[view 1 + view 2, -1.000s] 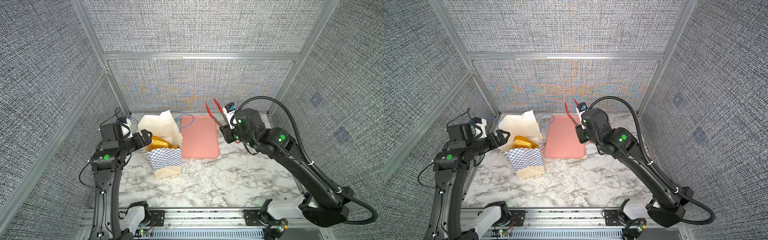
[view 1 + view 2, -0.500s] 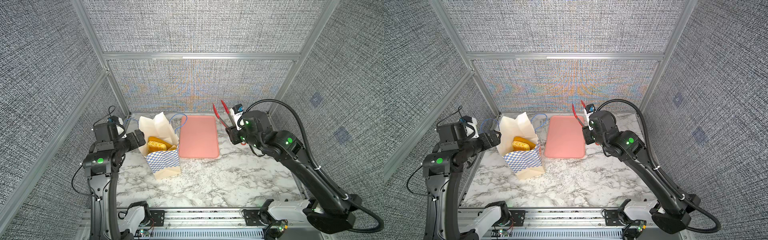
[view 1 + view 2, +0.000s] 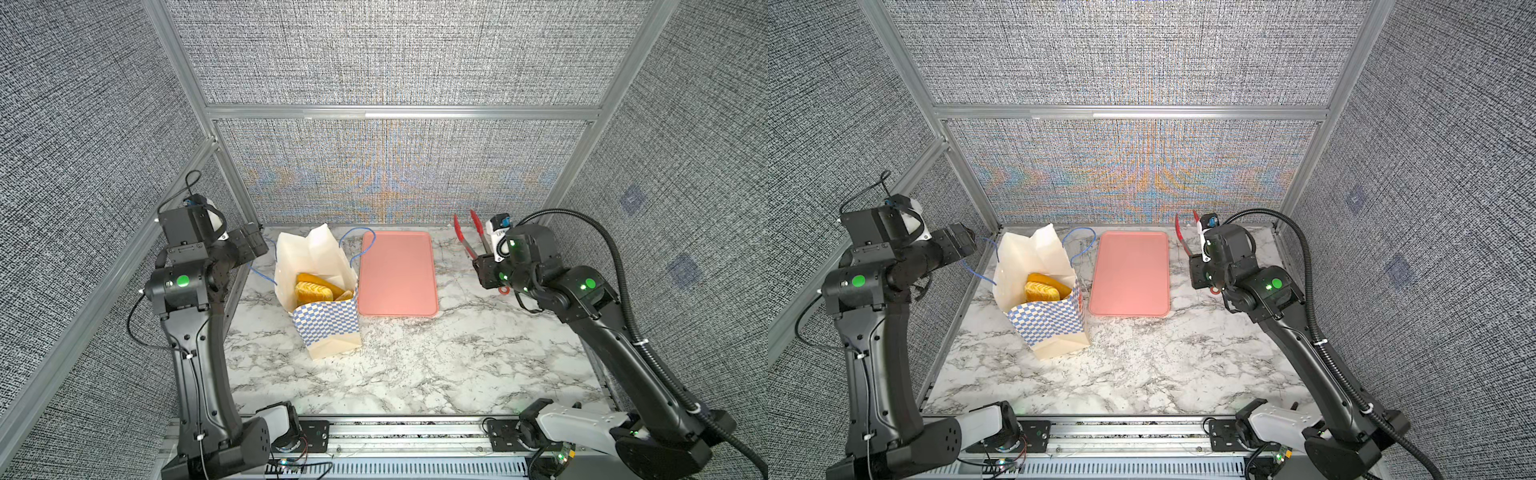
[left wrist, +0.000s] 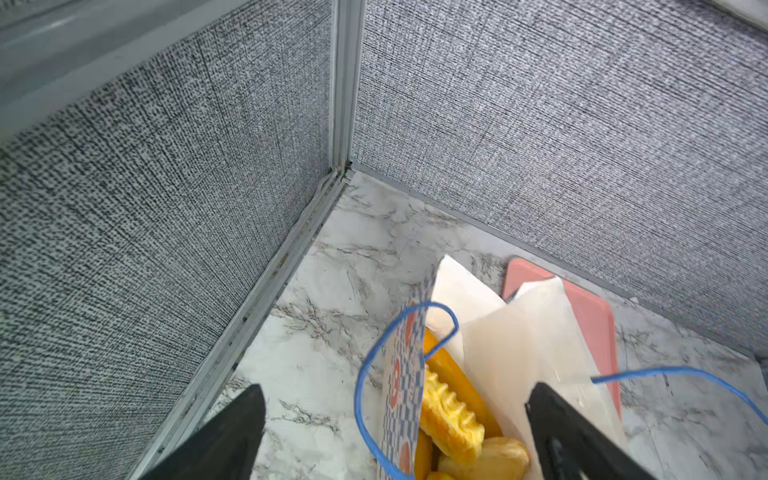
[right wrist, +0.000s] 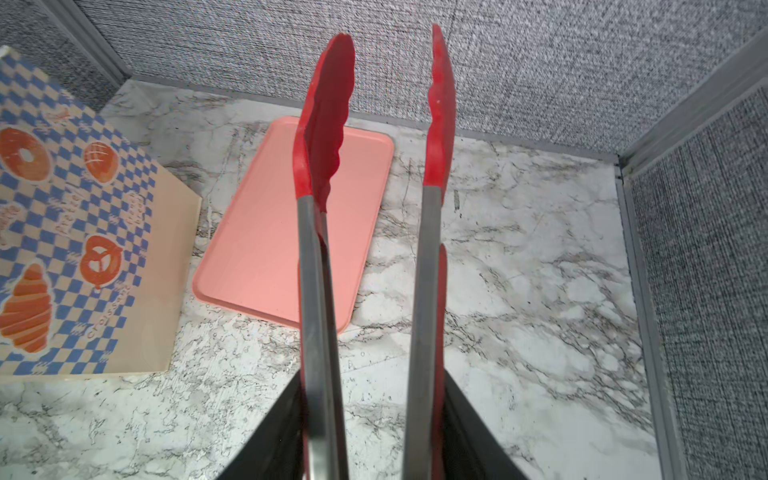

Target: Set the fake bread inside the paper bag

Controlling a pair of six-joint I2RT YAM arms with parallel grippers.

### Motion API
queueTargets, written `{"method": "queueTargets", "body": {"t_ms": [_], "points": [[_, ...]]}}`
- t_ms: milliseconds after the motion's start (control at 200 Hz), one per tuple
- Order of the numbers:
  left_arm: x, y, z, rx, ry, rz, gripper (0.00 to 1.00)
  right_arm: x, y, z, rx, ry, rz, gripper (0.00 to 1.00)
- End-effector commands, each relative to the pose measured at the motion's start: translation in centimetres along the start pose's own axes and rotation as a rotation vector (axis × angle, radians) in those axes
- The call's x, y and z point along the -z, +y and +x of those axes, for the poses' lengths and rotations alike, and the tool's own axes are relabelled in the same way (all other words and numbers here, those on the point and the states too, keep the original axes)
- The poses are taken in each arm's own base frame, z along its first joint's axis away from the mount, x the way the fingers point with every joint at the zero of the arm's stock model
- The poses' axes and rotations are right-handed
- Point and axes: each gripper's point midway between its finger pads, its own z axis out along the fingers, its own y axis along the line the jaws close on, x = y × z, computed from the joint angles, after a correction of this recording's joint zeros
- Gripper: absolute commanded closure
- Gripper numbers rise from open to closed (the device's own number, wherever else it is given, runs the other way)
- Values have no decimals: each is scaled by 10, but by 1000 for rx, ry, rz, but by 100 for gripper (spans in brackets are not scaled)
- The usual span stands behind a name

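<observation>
The paper bag (image 3: 328, 328) (image 3: 1050, 324) stands upright on the marble table, left of middle, with its mouth open. Pieces of golden fake bread (image 3: 313, 289) (image 3: 1042, 289) lie inside it; in the left wrist view a ridged roll (image 4: 449, 411) shows among them. My left gripper (image 3: 249, 245) (image 4: 395, 388) hangs open just left of the bag's rim, holding nothing, near a blue cord handle (image 4: 361, 374). My right gripper (image 3: 484, 266) (image 5: 372, 386) is shut on the red tongs (image 3: 467, 237) (image 5: 320, 208), right of the tray. The tongs' tips stand apart and empty.
A flat pink tray (image 3: 397, 274) (image 3: 1129, 274) (image 5: 266, 232) lies bare just right of the bag. Grey fabric walls with metal posts close in the back and both sides. A metal rail runs along the table's front edge (image 3: 395, 428).
My left gripper has drawn back leftward from the bag's rim. My right arm has carried the tongs rightward, off the tray's far corner. The bag's mouth stands a little wider.
</observation>
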Motion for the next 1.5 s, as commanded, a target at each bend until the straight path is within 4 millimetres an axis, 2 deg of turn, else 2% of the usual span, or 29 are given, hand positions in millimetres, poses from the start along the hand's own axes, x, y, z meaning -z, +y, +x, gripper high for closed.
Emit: {"method": "queueTargets", "body": {"t_ms": [0,95,195,325,435,545,665,855,1020,1186,1346,1491], "points": [[-16,11,-13,64,-22,0,2,-8,-6,-4,-67,-23,-19,53],[-39,27,-13,134,-2,-6,2,-20,-16,4,-106,6,-10,52],[-67,46,0,203,38,-30,3,-34,-27,14,-148,33,-1,52],[-99,76,26,293,68,-73,3,-54,-41,30,-201,76,7,52],[-117,99,49,357,83,-115,3,-71,-55,45,-234,113,31,53],[-132,116,72,401,91,-153,2,-90,-71,64,-268,178,76,53],[-146,128,97,436,102,-184,2,-113,-79,85,-267,249,98,53],[-160,131,123,443,121,-172,2,-152,-82,119,-265,395,100,53],[-163,141,139,434,115,-209,2,-179,-83,145,-261,481,109,55],[-161,145,147,411,84,-229,2,-190,-87,162,-257,510,133,55],[-165,138,146,416,85,-185,4,-198,-91,182,-246,560,157,54],[-160,136,142,423,41,-174,4,-204,-89,199,-253,602,155,52]]}}
